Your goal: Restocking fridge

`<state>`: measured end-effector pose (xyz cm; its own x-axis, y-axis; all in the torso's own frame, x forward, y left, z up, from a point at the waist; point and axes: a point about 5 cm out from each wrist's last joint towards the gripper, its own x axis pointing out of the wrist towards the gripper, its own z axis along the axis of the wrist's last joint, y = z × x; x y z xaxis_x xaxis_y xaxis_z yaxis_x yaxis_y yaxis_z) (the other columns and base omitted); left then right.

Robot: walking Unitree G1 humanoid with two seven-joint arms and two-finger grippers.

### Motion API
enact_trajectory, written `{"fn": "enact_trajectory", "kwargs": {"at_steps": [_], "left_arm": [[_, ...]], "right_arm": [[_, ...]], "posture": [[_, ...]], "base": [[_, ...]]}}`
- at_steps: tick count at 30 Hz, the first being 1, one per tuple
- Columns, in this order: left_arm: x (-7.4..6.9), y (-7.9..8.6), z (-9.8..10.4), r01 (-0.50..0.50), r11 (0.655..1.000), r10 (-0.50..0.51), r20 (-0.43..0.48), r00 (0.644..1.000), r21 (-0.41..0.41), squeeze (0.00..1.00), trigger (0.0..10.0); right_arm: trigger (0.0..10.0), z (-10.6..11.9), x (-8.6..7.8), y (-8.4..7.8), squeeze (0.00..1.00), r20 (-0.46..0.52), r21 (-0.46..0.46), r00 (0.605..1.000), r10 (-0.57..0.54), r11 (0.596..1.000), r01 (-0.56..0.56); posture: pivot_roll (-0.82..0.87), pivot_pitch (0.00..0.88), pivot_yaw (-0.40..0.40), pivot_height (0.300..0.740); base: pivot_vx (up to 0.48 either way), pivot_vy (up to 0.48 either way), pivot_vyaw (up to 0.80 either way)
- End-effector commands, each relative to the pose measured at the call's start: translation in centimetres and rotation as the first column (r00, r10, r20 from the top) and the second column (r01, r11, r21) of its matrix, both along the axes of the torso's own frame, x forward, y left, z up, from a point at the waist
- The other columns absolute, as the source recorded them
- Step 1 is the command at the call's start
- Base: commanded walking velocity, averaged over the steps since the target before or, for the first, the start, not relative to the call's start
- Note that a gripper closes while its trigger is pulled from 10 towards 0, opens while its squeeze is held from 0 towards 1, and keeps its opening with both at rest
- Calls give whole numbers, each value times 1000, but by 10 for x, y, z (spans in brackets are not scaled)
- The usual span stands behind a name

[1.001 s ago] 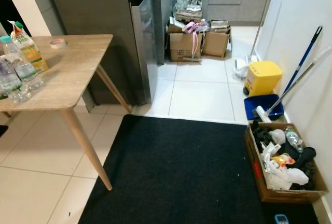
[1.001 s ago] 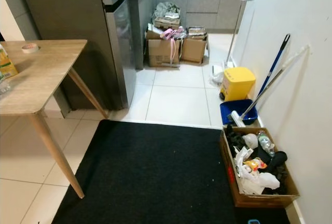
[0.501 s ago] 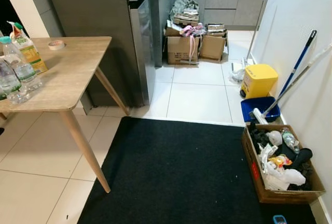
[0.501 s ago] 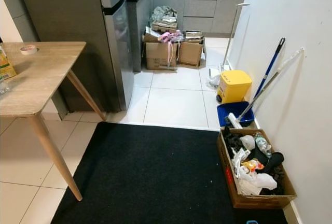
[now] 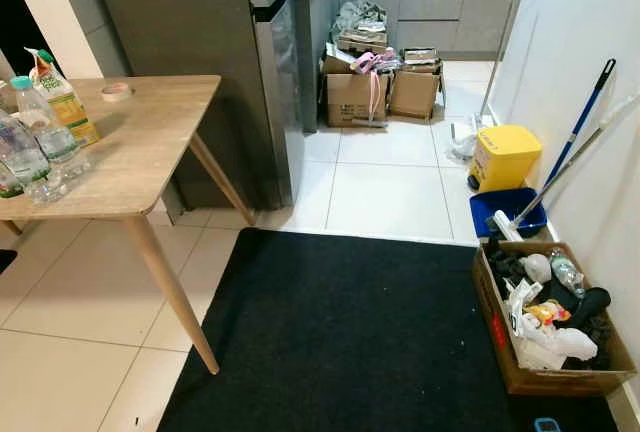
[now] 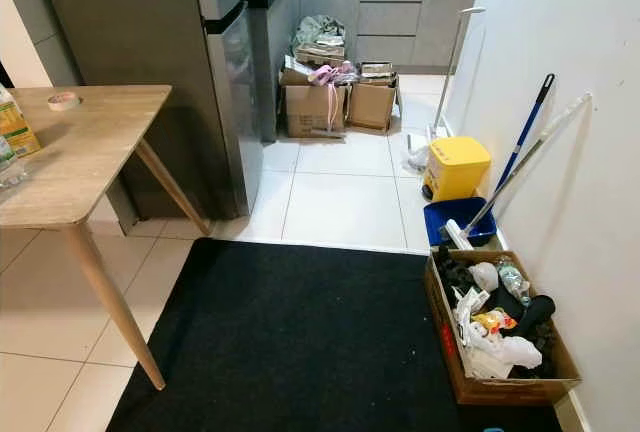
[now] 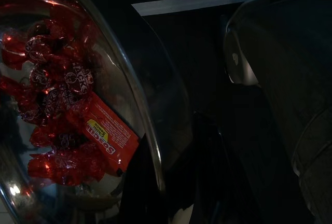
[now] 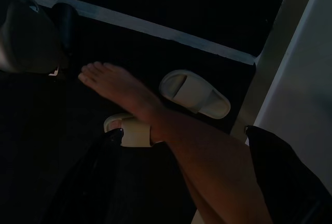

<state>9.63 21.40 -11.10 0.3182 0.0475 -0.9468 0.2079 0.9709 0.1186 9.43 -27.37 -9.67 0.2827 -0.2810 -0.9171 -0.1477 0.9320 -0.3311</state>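
Left eye view has shifted slightly with the robot, so the shut fridge (image 5: 200,52) is no closer, with bottles (image 5: 40,137) waiting on the wooden table (image 5: 150,142) left of it and a sweet jar (image 7: 67,105) at the left wrist, though I cannot tell how either arm's jaws stand.

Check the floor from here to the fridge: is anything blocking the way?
Nothing visible blocks it. The black mat and white tiles lead to the fridge; the wooden table stands to the left, the cardboard box by the right wall.

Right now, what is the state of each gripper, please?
Left gripper: shut on a clear jar of red sweets.
Right gripper: cannot be told.
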Motion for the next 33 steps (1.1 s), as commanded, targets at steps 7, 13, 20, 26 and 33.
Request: {"fn": "enact_trajectory", "kwargs": {"at_steps": [7,13,20,26,33], "left_arm": [[-3,-4,-1,5,1000,-5,-5,1000,-15,0,10000],[-3,-5,-2,6,1000,-6,-4,1000,-19,0,10000],[-3,-5,-2,7,1000,-7,-3,1000,-18,0,10000],[-3,-6,-2,9,1000,-9,-5,1000,-18,0,10000],[-3,-6,-2,10,1000,-10,-3,1000,-19,0,10000]], "right_arm": [[10000,-1,2,4,0,7,-1,1000,3,1000,-3],[10000,0,1,2,0,6,-6,1000,-5,1000,5],[10000,-1,0,2,0,4,-8,1000,-5,1000,5],[10000,0,0,1,0,7,-12,1000,-9,1000,9],[10000,0,1,1,0,8,-11,1000,-10,1000,10]], "posture": [[-97,0,12,740],[-97,0,13,740],[-102,0,11,740],[-104,0,11,740],[-104,0,11,740]], "base": [[0,0,0],[0,0,0],[0,0,0],[0,0,0],[0,0,0]]}}
